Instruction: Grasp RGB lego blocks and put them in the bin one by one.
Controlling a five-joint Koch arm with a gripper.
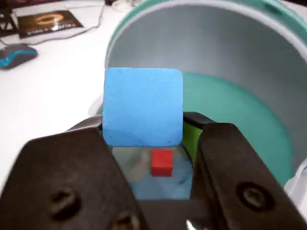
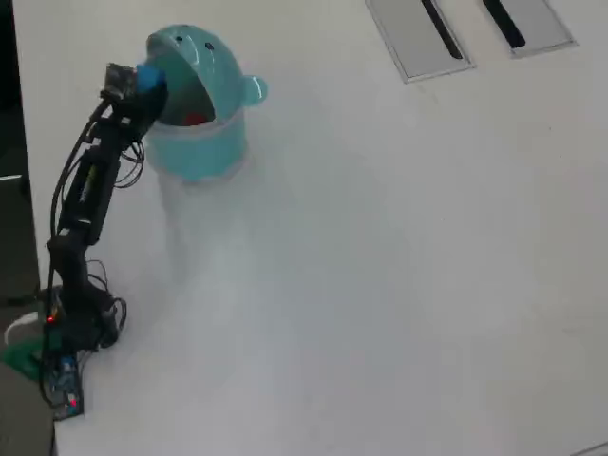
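Observation:
My gripper point(image 1: 144, 125) is shut on the blue lego block point(image 1: 143, 106), which fills the middle of the wrist view. It hangs over the open mouth of the teal bin point(image 1: 225, 96). Straight below, the red block point(image 1: 162, 162) lies on the bin's floor. A yellow-green strip point(image 1: 190, 139) shows against the right jaw; I cannot tell whether it is a block. In the overhead view the gripper point(image 2: 150, 84) with the blue block point(image 2: 149, 76) is at the left side of the bin point(image 2: 204, 152), in front of its hooded lid. A red spot point(image 2: 196, 119) shows inside.
A computer mouse point(image 1: 17, 55), a dark card point(image 1: 48, 23) and a cable lie on the white table behind the bin. Two flat grey panels point(image 2: 418, 33) point(image 2: 527, 21) sit at the far top right of the overhead view. The arm's base point(image 2: 66, 328) stands at the left edge.

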